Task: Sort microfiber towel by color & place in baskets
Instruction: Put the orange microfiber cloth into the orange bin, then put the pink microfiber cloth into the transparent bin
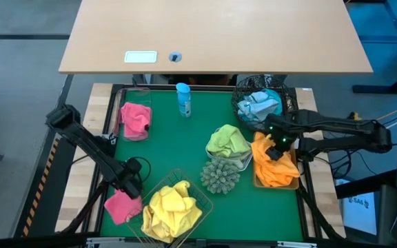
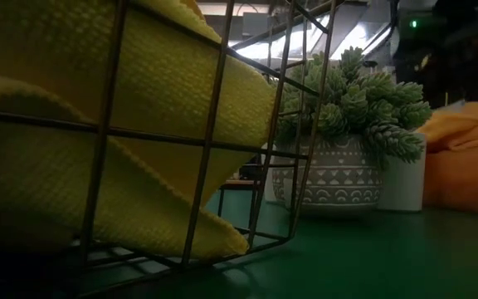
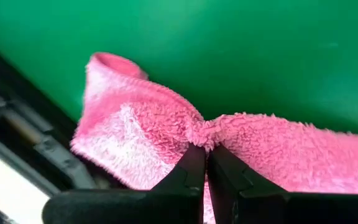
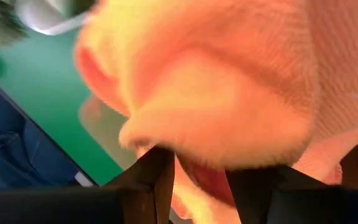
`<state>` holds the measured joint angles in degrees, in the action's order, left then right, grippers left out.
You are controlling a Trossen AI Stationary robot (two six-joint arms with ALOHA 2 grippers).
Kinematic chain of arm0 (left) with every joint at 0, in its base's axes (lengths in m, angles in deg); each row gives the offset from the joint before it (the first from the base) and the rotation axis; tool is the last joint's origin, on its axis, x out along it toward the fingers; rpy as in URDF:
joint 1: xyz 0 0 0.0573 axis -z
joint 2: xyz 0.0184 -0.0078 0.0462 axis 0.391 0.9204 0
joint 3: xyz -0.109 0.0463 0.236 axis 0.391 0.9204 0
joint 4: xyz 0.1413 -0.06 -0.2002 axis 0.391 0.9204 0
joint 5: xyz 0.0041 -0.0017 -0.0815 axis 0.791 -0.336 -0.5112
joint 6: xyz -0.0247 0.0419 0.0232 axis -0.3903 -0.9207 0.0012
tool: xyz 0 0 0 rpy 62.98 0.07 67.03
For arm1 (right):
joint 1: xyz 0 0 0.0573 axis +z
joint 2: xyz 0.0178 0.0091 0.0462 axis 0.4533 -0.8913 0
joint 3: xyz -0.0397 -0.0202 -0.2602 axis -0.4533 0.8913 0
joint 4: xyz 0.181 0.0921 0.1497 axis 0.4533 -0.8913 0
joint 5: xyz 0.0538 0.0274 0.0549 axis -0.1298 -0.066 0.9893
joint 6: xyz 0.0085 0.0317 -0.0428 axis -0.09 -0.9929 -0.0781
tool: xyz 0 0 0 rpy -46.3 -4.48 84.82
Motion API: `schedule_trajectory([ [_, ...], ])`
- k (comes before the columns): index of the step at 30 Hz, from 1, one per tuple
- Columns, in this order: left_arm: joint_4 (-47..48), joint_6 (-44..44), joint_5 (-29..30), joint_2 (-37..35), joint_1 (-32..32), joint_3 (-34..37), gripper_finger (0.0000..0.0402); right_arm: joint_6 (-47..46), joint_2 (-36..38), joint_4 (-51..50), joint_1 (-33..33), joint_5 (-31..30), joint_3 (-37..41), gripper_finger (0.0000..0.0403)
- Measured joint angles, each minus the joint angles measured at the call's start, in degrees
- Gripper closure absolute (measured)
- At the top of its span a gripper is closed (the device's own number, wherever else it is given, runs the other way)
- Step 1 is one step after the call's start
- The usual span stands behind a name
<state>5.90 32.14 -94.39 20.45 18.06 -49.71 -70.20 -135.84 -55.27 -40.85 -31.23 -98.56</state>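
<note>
Soft, light, limp stuff, likely to sag and drape once lifted; best pinched at a bunched fold. Loose pink towel [image 1: 122, 205] at lower left of the green desk [image 1: 178, 148], left pincer [image 1: 131, 187] clenched on its gathered middle. Right pincer [image 1: 279, 143] at right, over the orange towels [image 1: 274, 165], partly parted around an orange fold. Counted: two pink towels, one already in the clear bin [image 1: 135, 120]; five baskets; one yellow heap [image 1: 171, 210] in the gold wire basket [image 1: 202, 200].
</note>
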Motion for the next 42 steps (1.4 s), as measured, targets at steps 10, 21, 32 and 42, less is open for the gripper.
schedule_trajectory([
  [10, 2.6, 4.1, 5.6, -12.7, -0.1, -0.2, 0.0401, 0.0, 2.2, -1.6, 0.0, -0.3, -8.8, 0.0269],
  [21, 1.9, 4.7, 16.5, -23.8, -0.1, -0.3, 0.0401, 0.0, 3.0, -7.9, 0.0, -0.3, -13.1, 0.0269],
  [32, 0.9, 4.5, 24.6, -30.4, -0.1, -1.6, 0.0401, -0.2, 3.0, -9.8, 0.0, -1.9, -15.3, 0.0269],
  [42, 9.4, -0.8, 45.9, -34.3, -2.7, -14.8, 0.0402, 0.4, 3.0, -1.2, 0.0, -1.9, -22.3, 0.0269],
])
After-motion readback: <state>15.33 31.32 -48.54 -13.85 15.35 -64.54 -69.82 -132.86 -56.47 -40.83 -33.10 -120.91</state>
